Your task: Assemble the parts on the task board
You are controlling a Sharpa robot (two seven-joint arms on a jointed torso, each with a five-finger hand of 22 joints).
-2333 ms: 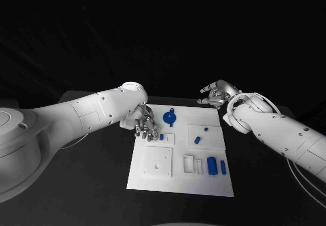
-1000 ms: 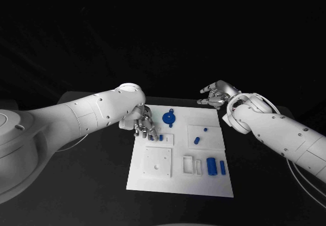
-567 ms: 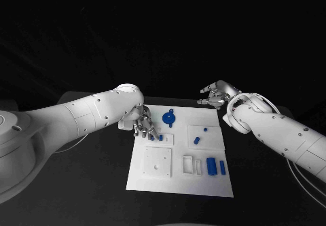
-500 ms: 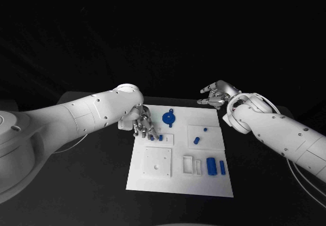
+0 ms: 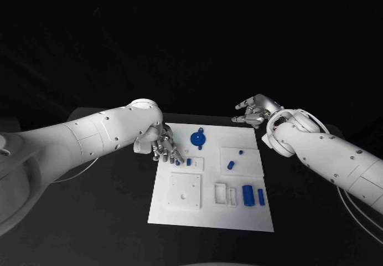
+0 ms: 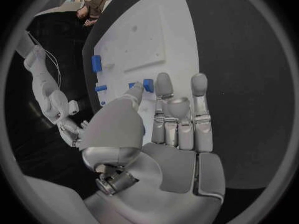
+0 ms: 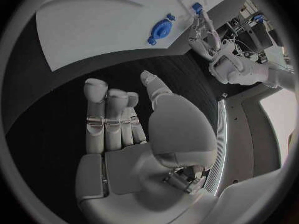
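The white task board (image 5: 209, 213) lies in the middle of the table. My left hand (image 5: 164, 146) hovers over its far left edge, fingers spread and holding nothing. Its fingertips are close to a small blue part (image 5: 187, 162) standing in a small white block. In the left wrist view the left hand (image 6: 168, 129) reaches toward that small blue part (image 6: 148, 84). A round blue part (image 5: 198, 137) lies further back on the board. My right hand (image 5: 254, 112) hangs empty beyond the board's far right corner, and the right wrist view shows this hand (image 7: 131, 129) with loosely extended fingers.
A short blue peg (image 5: 231, 164) sits in a square block on the board's right side. Two blue cylinders (image 5: 249, 194) stand side by side near the right edge. A flat white square plate (image 5: 185, 190) lies on the left half. Black table surrounds the board.
My left hand has drifted slightly to the left and its fingers have spread a little. The right hand has stayed still.
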